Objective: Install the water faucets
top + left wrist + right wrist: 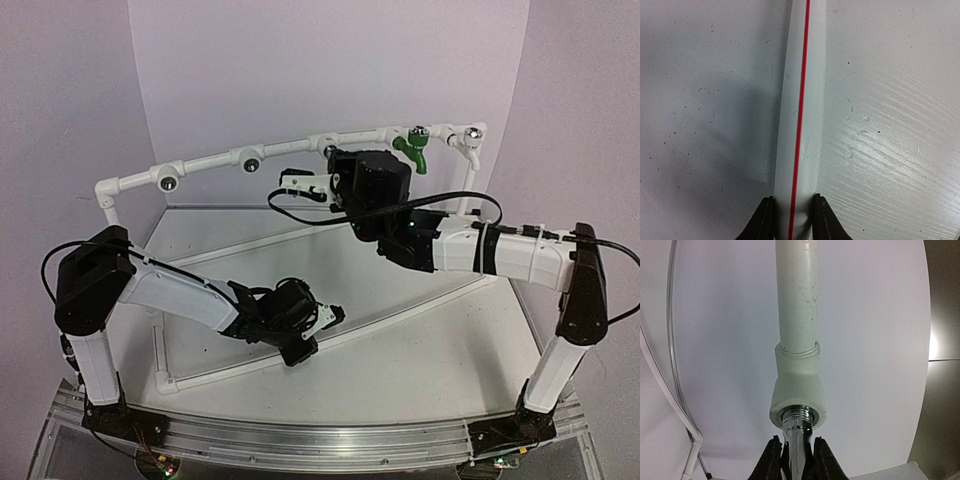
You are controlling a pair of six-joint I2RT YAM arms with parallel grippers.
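A shiny silver faucet (801,442) sits between the fingers of my right gripper (796,441), which is shut on it. Its threaded end is in the chrome-rimmed socket of a white tee fitting (799,390) on the pipe frame. In the top view the right gripper (331,161) is up at the frame's middle socket, and the silver faucet is hidden behind it. A green faucet (413,150) hangs from the frame further right. My left gripper (793,201) is shut on a low white pipe with a red stripe (801,115), lying on the table (316,332).
The white pipe frame (205,163) arcs across the back, with open sockets at the left (170,183) and centre-left (250,160). A low pipe rail (420,300) crosses the white table. Black cables trail from both arms.
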